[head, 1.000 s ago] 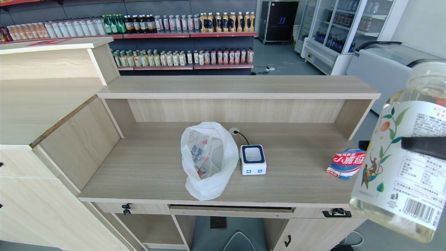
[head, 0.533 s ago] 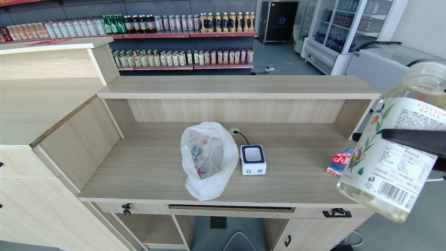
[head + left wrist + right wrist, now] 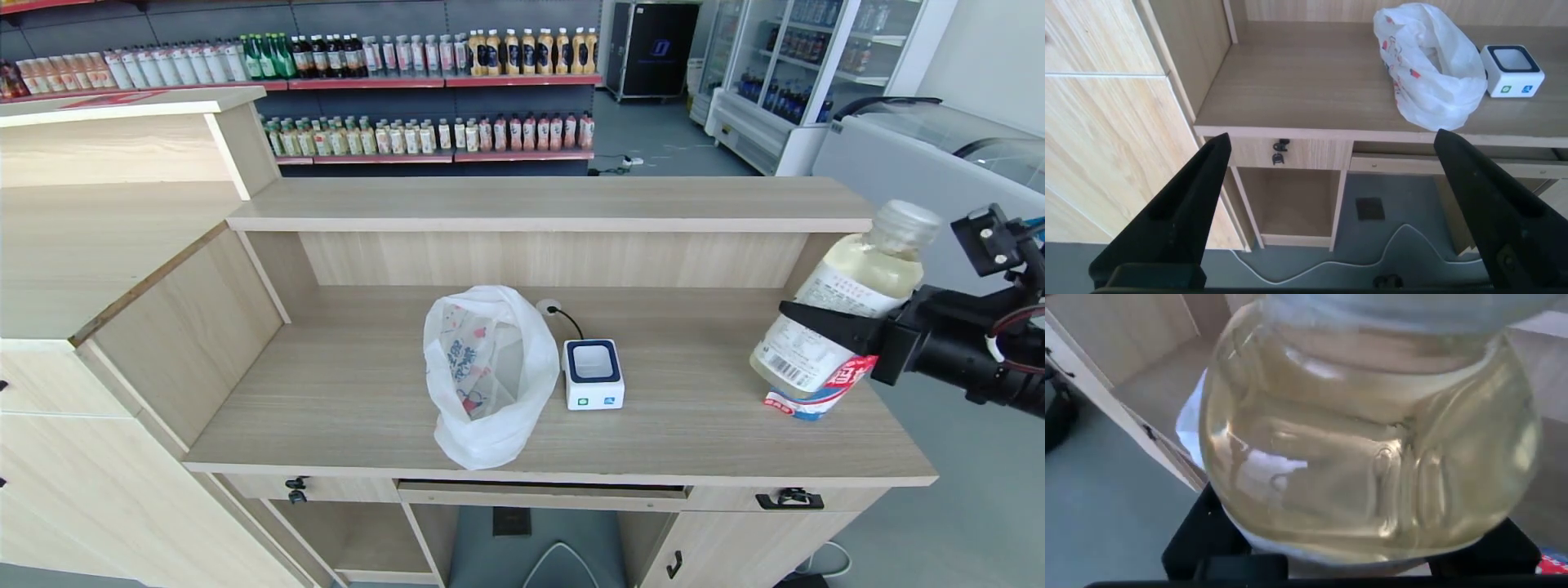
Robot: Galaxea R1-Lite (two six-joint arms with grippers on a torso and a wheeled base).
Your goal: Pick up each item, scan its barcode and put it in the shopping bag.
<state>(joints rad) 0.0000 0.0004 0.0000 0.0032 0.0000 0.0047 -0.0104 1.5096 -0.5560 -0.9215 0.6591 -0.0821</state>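
- Your right gripper (image 3: 829, 327) is clamped around the middle of a clear drink bottle (image 3: 853, 278). It holds the bottle tilted in the air over the right end of the counter (image 3: 694, 425).
- Your left gripper (image 3: 1331, 216) hangs with its fingers spread wide and nothing in them, above and in front of the counter's front left corner.
- On room to move: the counter is boxed in by a raised back ledge (image 3: 555, 204) and side walls, so I'd judge the front edge to be your open way in. The stretch of top between the bottle and the scanner is bare.
- The white shopping bag (image 3: 490, 376) sits left of centre with its mouth gaping upward. The print on the plastic is the bag's own, and the bag looks empty.
- The bottle's barcode sits on the lower part of the label, toward the base. The bottle is well apart from the scanner, so I'd say it has yet to be scanned and bagged.
- The scanner (image 3: 593, 374) stands just beside the bag's right side, window up, with its cable running to the back.
- A blue, red and white snack packet (image 3: 804, 406) lies near the right edge, directly under the bottle. It is left to do.
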